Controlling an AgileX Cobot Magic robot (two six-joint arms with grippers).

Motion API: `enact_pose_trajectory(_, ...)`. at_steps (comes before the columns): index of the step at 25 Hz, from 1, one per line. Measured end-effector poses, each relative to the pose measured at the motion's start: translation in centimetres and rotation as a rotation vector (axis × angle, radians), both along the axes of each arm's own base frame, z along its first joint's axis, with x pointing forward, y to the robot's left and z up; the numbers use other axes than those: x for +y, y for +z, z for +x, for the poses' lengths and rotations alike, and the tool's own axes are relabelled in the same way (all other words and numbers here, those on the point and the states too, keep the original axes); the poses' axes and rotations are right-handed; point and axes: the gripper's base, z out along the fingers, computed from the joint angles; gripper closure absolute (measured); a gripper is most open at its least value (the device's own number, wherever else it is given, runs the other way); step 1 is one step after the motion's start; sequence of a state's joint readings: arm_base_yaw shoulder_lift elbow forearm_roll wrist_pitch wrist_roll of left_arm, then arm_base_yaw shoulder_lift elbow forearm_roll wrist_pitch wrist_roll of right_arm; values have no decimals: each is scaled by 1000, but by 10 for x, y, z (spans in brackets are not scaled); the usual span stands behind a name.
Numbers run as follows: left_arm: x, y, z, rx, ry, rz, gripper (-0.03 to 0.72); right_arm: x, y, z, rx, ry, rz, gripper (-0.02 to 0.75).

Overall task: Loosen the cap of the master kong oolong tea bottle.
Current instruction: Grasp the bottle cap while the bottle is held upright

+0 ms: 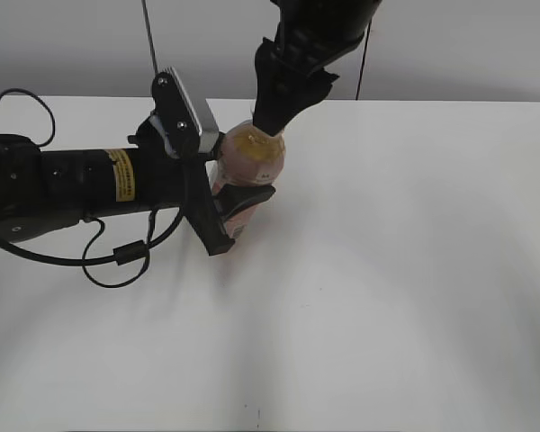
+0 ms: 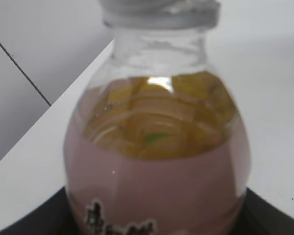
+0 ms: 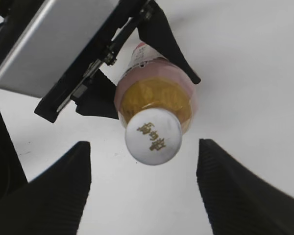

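White table (image 1: 414, 270) lies bare around the bottle (image 1: 252, 157); left tool (image 1: 223, 211) clamps it, right tool (image 3: 144, 191) spread wide.

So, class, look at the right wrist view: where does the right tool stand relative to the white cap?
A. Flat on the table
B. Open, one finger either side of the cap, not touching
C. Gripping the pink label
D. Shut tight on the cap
B: the right tool stands open, its fingers apart from the cap.
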State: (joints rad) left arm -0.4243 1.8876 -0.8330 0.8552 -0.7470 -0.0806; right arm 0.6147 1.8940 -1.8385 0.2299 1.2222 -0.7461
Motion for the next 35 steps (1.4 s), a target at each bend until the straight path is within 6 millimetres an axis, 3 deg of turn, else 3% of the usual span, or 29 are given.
enact_pose_trajectory(17,0,0,0,0,1,0,276,7,-16,11,-17,-7,9,228)
enact_pose_trajectory(20,0,0,0,0,1,0,276,8,-17,13,-22,-9,7,279)
enact_pose_trajectory(24,0,0,0,3,7,0,276,6,-18,12,-16,-5,-15,449)
enact_pose_trajectory(31,0,0,0,3,8,5,276,5,-17,11,-8,0,-23,459)
enact_pose_trajectory(35,0,0,1,2,8,3,276,-2,3,2,-27,-15,-4,459)
